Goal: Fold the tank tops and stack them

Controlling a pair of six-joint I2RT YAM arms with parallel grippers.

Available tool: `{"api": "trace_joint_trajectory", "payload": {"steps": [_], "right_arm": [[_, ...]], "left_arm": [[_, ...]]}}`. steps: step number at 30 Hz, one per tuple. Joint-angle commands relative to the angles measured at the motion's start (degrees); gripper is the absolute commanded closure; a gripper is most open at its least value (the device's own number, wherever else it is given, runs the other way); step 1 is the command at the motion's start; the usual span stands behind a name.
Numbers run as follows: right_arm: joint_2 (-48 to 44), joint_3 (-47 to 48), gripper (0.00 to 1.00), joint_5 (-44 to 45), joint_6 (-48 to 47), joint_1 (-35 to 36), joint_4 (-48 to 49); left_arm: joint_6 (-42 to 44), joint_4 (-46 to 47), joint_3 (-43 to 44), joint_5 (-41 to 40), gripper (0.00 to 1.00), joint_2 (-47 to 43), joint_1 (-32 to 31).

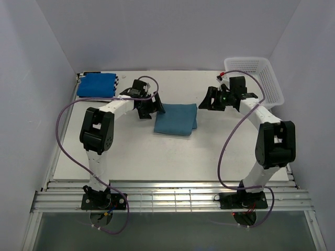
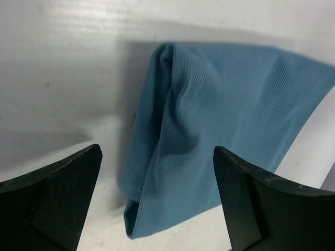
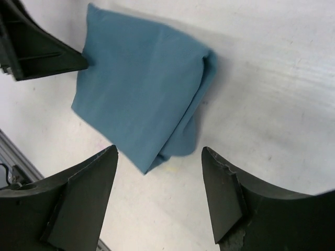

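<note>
Mid desk (image 1: 157, 157) lies the folded teal tank top (image 1: 176, 119), left jaws at its edge, right jaws farther; both pairs agape.

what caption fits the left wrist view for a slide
Open left gripper facing the folded teal tank top on the table.

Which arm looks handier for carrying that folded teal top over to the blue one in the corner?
Left, probably. The royal blue top lies at the far left corner, on that arm's side, and the open left gripper sits beside the teal top. The right gripper would reach across.
</note>
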Motion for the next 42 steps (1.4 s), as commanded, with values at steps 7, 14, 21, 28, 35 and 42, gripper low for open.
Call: {"api": "trace_joint_trajectory", "payload": {"steps": [7, 14, 21, 28, 35, 42], "right_arm": [[-12.01, -13.6, 0.28, -1.41, 0.04, 0.05, 3.15], [-14.56, -13.52, 0.28, -0.44, -0.4, 0.05, 2.45], [-16.49, -13.78, 0.28, -0.09, -0.93, 0.05, 2.18], [-17.02, -13.69, 0.28, -0.09, -1.02, 0.05, 2.18], [-16.76, -14.22, 0.28, 0.44, -1.11, -0.03, 2.27], [-18.25, -14.48, 0.28, 1.76, -1.81, -0.03, 2.27]], "left_arm": [[8.24, 3.34, -7.91, 10.38, 0.02, -2.96, -1.91], [7.19, 4.66, -8.26, 13.45, 0.03, -0.15, -2.97], [6.05, 5.01, -6.33, 12.58, 0.09, 3.1, -4.38], [3.5, 6.77, -7.39, 12.85, 0.32, 4.51, -4.9], [0.07, 5.1, -7.22, 4.24, 0.66, 4.94, -7.1], [1.74, 1.24, -3.61, -0.59, 1.0, 5.92, -7.72]]}}
